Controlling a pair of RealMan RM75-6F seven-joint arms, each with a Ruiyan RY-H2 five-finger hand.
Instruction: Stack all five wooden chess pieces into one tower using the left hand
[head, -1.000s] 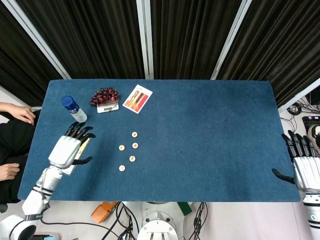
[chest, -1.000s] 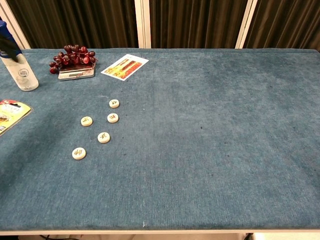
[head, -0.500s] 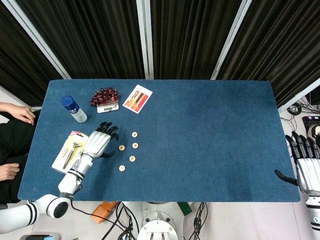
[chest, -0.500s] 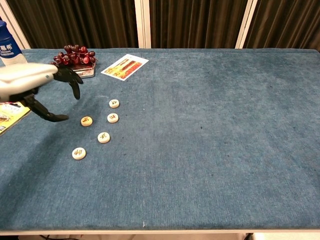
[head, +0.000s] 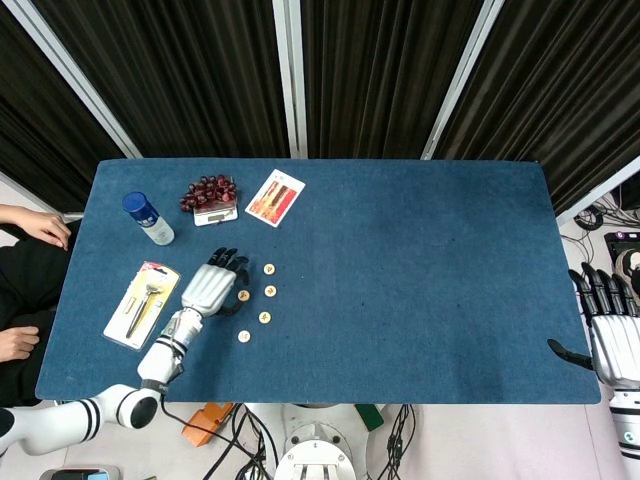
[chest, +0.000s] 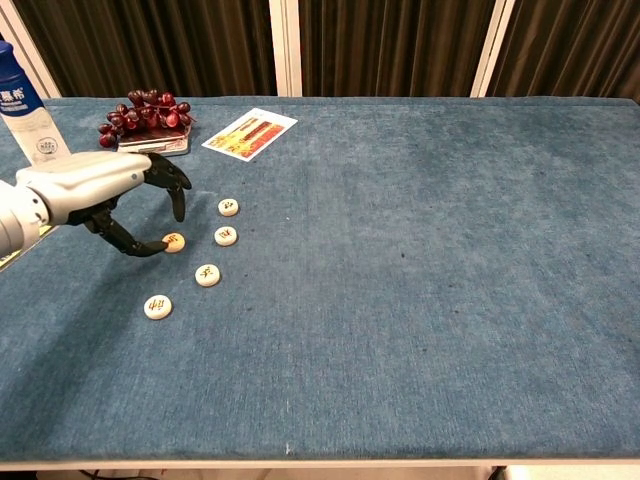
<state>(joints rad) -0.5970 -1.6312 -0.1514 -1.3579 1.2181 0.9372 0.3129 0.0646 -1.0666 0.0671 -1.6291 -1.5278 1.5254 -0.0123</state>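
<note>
Felt-napped blue table (chest: 420, 300), round pale wooden chess pieces (chest: 207, 275), left hand (chest: 95, 190) fingers (chest: 178, 195) spread, thumb touching one.

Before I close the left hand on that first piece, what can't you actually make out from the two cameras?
- Left hand on the leftmost chess piece: the chest view doesn't settle whether the thumb touches it; in the head view it shows just beside the fingers.
- Piece markings: too small in the head view.
- Right hand: outside the chest view.
</note>
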